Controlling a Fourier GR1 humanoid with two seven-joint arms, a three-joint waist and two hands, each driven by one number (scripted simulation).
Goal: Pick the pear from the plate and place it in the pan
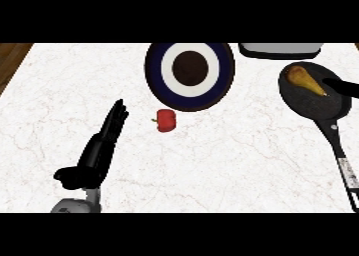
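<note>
The yellow-brown pear [305, 80] lies on its side in the black pan [312, 106] at the right. My right hand [347, 88] comes in from the right edge over the pan's rim. Only its straight fingers show, and their tips are right next to the pear without curling round it. The round plate [154, 70], with a dark blue rim, a white ring and a brown centre, sits at the top middle with nothing on it. My left hand [102, 145] rests at the lower left, open with fingers straight, well away from both plate and pan.
A small red pepper [166, 120] lies just below the plate. The pan's long handle [344, 165] runs down towards the lower right. A white and grey appliance [279, 49] stands at the back edge right of the plate. Wooden floor shows at the far corners.
</note>
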